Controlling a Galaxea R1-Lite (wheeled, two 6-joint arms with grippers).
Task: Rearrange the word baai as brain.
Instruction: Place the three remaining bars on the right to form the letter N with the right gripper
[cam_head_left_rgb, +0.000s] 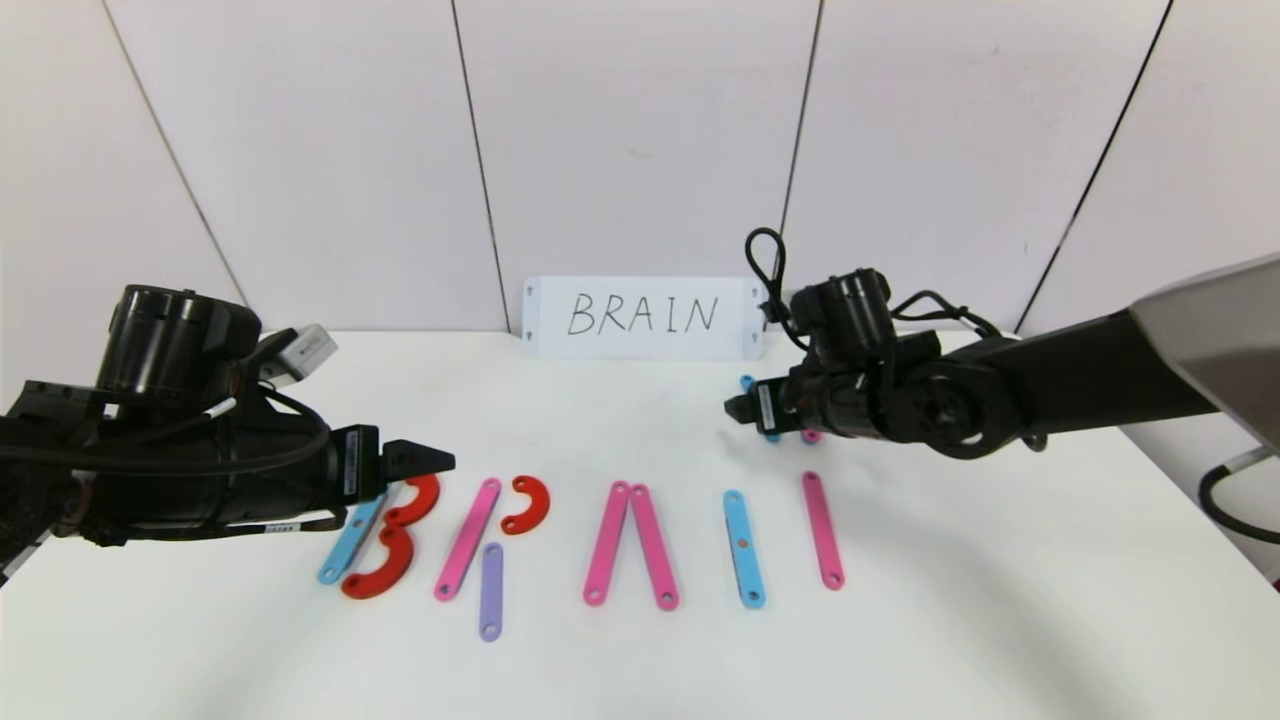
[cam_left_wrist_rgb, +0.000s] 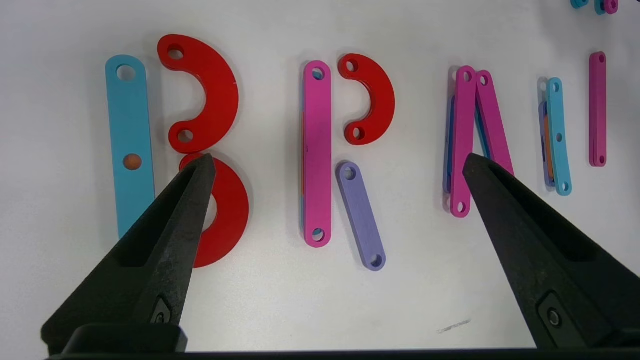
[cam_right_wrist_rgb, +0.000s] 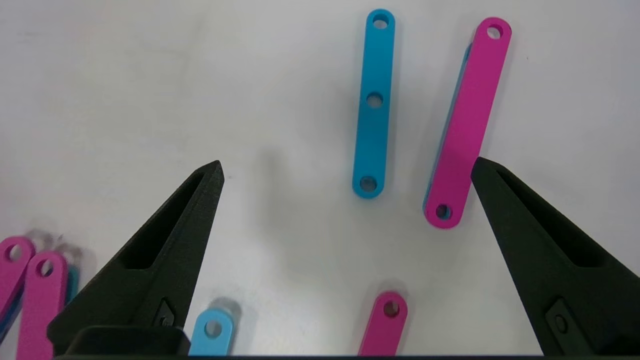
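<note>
Word (cam_head_left_rgb: 560, 535): laid flat on the white table (cam_head_left_rgb: 950, 620), in a row in front of the card.
Letter B: light-blue strip (cam_head_left_rgb: 350, 540) with two red arcs (cam_left_wrist_rgb: 207, 95) (cam_left_wrist_rgb: 227, 215) stacked just beside it, ends touching.
Letter R: pink strip (cam_head_left_rgb: 467, 540), red arc (cam_head_left_rgb: 527, 505) beside its far end, purple strip (cam_head_left_rgb: 490, 590) slanting off its near half.
Letter A: two pink strips (cam_head_left_rgb: 630, 545) meeting at the far ends, spread at the near ends.
Next pieces: light-blue strip (cam_head_left_rgb: 744, 548), then a single pink strip (cam_head_left_rgb: 822, 530), apart.
Spare strips: one light-blue (cam_right_wrist_rgb: 372, 102) and one pink (cam_right_wrist_rgb: 467, 122), farther back under the right gripper.
Card (cam_head_left_rgb: 640, 317): white, handwritten "BRAIN", upright at the wall.
Left gripper (cam_head_left_rgb: 425, 462): above the B, jaws spread wide, holding nothing.
Right gripper (cam_head_left_rgb: 738, 408): above the spare strips, jaws spread wide, holding nothing.
</note>
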